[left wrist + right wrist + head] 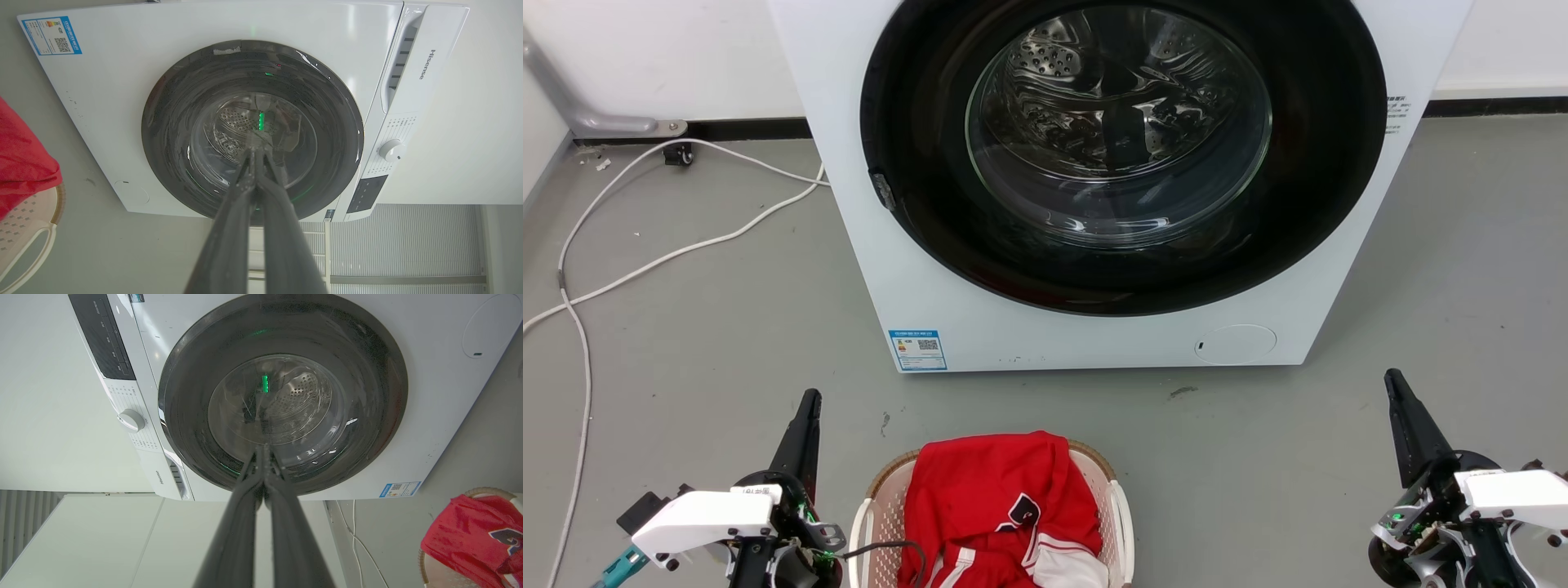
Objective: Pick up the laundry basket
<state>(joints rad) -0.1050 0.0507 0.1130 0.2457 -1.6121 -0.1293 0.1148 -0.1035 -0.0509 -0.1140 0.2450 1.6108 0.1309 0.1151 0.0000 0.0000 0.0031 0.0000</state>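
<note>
The laundry basket (882,506), pale pink with a brown rim and white side handles, sits on the floor at the bottom centre of the head view, partly cut off by the frame edge. A red and white garment (996,498) is heaped in it. My left gripper (809,398) is shut and empty, pointing forward, a short way left of the basket. My right gripper (1393,377) is shut and empty, well to the basket's right. The basket edge (24,220) shows at the left wrist view's left edge, and its rim (486,491) at the right wrist view's lower right. Both wrist views show fingertips pressed together (254,150) (263,447).
A white front-loading washing machine (931,269) with a closed round glass door (1119,131) stands just beyond the basket. White cables (645,261) trail over the grey floor at left. A white wall runs behind.
</note>
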